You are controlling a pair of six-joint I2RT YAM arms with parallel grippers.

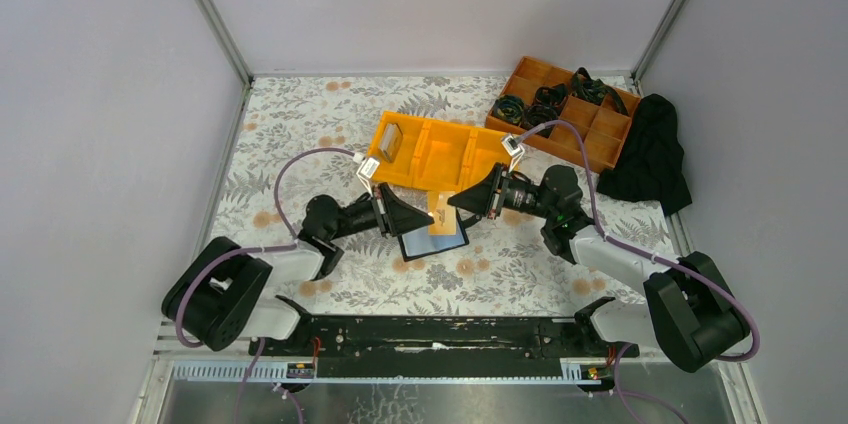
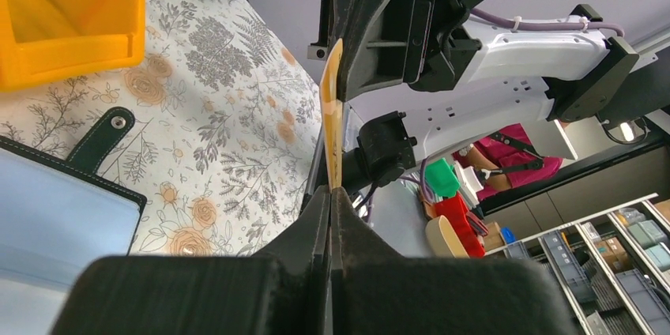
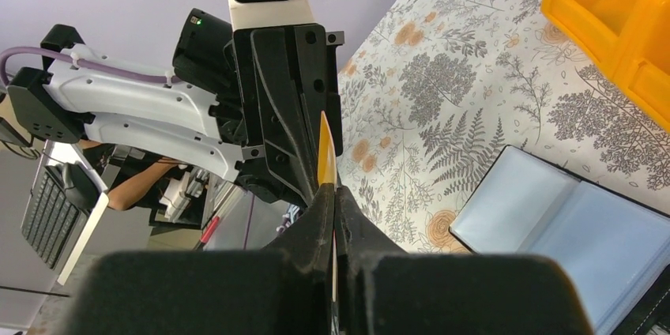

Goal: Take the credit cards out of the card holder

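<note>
A tan credit card (image 1: 441, 214) is held flat well above the open black card holder (image 1: 432, 243), between my two grippers. My left gripper (image 1: 427, 214) is shut on its left end and my right gripper (image 1: 453, 205) is shut on its right end. In the left wrist view the card (image 2: 333, 114) runs edge-on from my fingertips (image 2: 325, 201) up to the right gripper (image 2: 371, 43). In the right wrist view the card (image 3: 324, 149) rises from my fingertips (image 3: 325, 202). The holder's clear sleeves (image 2: 55, 216) (image 3: 569, 224) look empty. A pale card (image 1: 390, 142) stands in the yellow bin's left compartment.
The yellow three-compartment bin (image 1: 470, 144) lies just behind the holder and also shows in both wrist views (image 2: 71, 43) (image 3: 616, 27). A brown wooden tray (image 1: 603, 144) with black coils sits at the back right, next to a black cloth (image 1: 650, 149). Walls close in the table.
</note>
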